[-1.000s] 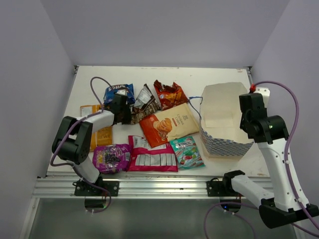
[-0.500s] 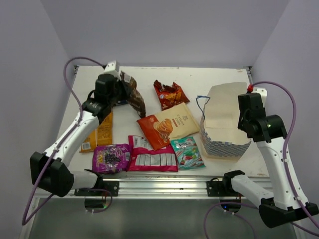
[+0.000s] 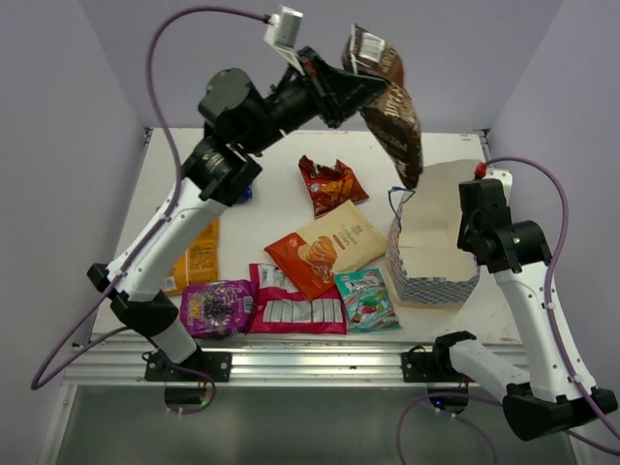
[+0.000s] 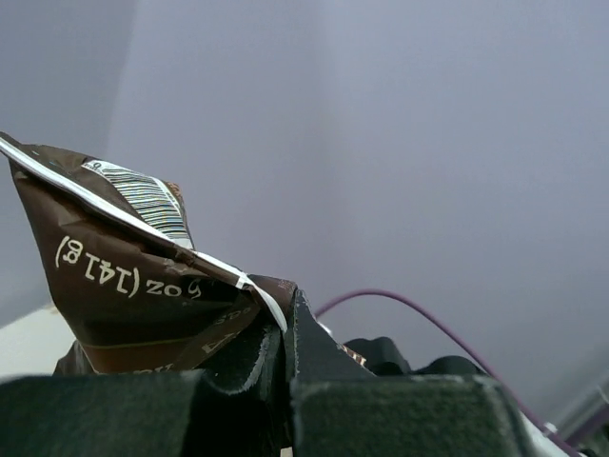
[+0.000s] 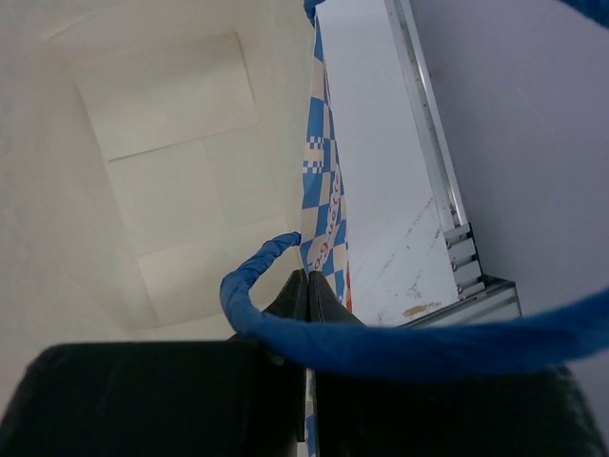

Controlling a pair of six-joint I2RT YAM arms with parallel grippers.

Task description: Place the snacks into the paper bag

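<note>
Loose packets point(image 3: 291, 310) lie flat at left, left gripper point(image 3: 356, 85) clamped on the top seam of the brown packet point(image 3: 395, 116) so it dangles above the bag point(image 3: 426, 279) for a drop, right gripper point(image 3: 473, 215) pinched shut on the bag's right wall, likely holding it open and steady

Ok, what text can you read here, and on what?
"5 oz (141 g)": brown packet, upside down in the left wrist view, by a barcode.
Letters on the paper bag, checked outer wall: too blurred.
Print on the orange-and-cream packet and other packets: too small.
</note>
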